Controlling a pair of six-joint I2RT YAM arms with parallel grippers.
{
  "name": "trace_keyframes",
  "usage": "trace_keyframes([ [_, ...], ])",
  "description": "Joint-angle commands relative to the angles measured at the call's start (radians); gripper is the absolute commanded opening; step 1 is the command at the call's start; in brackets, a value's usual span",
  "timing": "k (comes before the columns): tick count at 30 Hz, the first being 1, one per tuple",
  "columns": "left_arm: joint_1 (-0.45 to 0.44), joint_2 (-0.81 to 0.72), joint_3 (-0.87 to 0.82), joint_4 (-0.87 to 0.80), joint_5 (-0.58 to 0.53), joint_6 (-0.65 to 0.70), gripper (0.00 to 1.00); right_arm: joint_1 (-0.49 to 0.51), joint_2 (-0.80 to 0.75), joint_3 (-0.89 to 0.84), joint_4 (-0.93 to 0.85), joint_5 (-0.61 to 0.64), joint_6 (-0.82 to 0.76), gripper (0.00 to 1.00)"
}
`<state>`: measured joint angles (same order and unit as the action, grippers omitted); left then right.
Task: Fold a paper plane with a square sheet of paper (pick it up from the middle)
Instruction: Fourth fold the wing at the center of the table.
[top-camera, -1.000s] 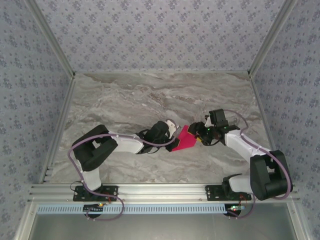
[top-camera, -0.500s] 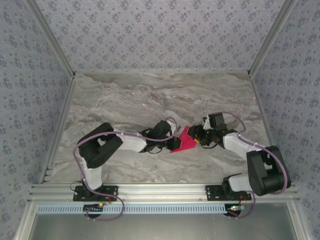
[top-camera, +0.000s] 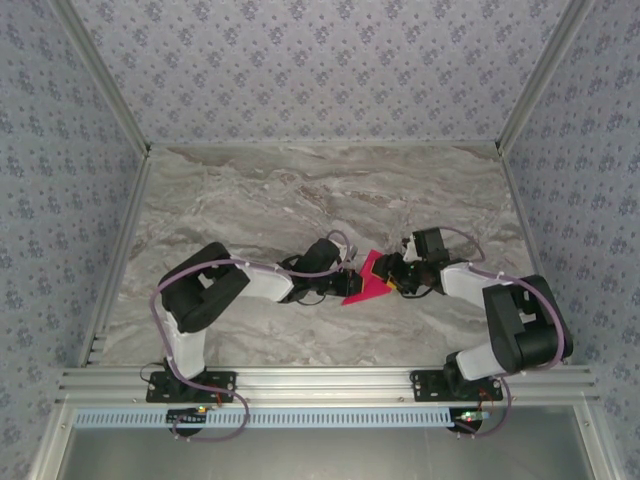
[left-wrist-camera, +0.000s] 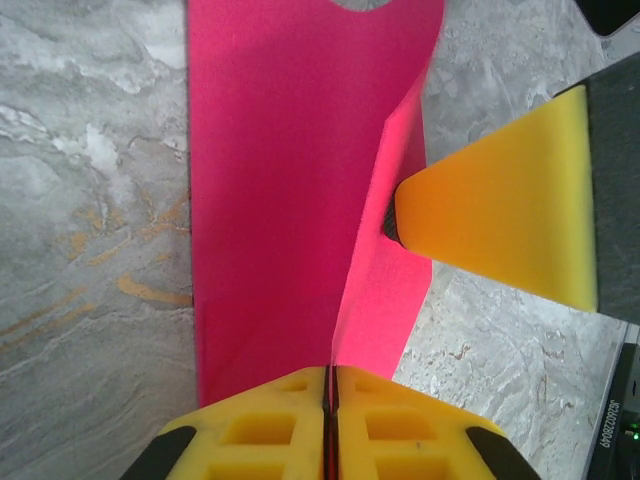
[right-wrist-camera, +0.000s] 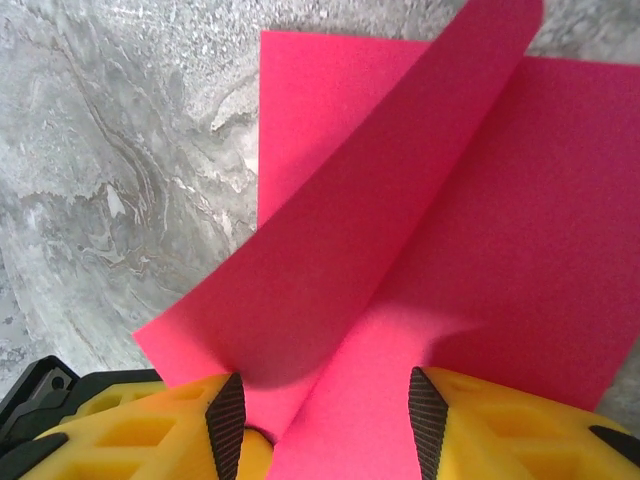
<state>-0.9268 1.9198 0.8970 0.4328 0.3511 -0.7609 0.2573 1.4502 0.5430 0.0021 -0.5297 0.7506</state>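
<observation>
Where the two arms met near the middle of the desk (top-camera: 300, 190), the paper (top-camera: 366, 284) sat between the two grippers. The left gripper (left-wrist-camera: 330, 385) was pinched tight on the near edge of the paper. Its two yellow fingers were pressed together, with just a thin pink line between them.

From that pinch the paper ran away from the left gripper in a long pink strip. Its left part looked flat and close to the desk. Its right part was bent up along a crease, like a little wall.

The right gripper (right-wrist-camera: 326, 425) faced the paper from the other side. Its fingers were spread wide apart, and the raised flap of paper sat in the gap between them. It was not squeezing the paper. In the left wrist view, one yellow finger (left-wrist-camera: 500, 215) of the right gripper had its tip right against the raised flap.

The paper was plain pink. A black part (left-wrist-camera: 622, 420) at the lower right edge of the left wrist view had a line of small white letters, but they were too small to read.
</observation>
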Motion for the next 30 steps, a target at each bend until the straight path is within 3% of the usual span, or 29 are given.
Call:
trace_keyframes([
  [1, 0.006, 0.026, 0.015, 0.040, 0.041, -0.035, 0.10, 0.011, 0.021, 0.032, 0.005, -0.013, -0.008, 0.51],
  [12, 0.029, 0.045, 0.022, 0.067, 0.106, -0.102, 0.20, 0.024, 0.062, 0.057, -0.067, 0.059, -0.007, 0.51],
  [20, 0.034, -0.003, 0.015, 0.062, 0.136, -0.084, 0.39, 0.047, 0.093, 0.087, -0.153, 0.134, 0.006, 0.54],
  [25, 0.045, -0.107, -0.023, -0.038, 0.046, -0.047, 0.47, 0.056, 0.105, 0.120, -0.228, 0.186, 0.008, 0.54],
  [30, 0.048, -0.213, -0.054, -0.131, -0.078, -0.032, 0.48, 0.062, 0.122, 0.145, -0.287, 0.234, 0.019, 0.54],
])
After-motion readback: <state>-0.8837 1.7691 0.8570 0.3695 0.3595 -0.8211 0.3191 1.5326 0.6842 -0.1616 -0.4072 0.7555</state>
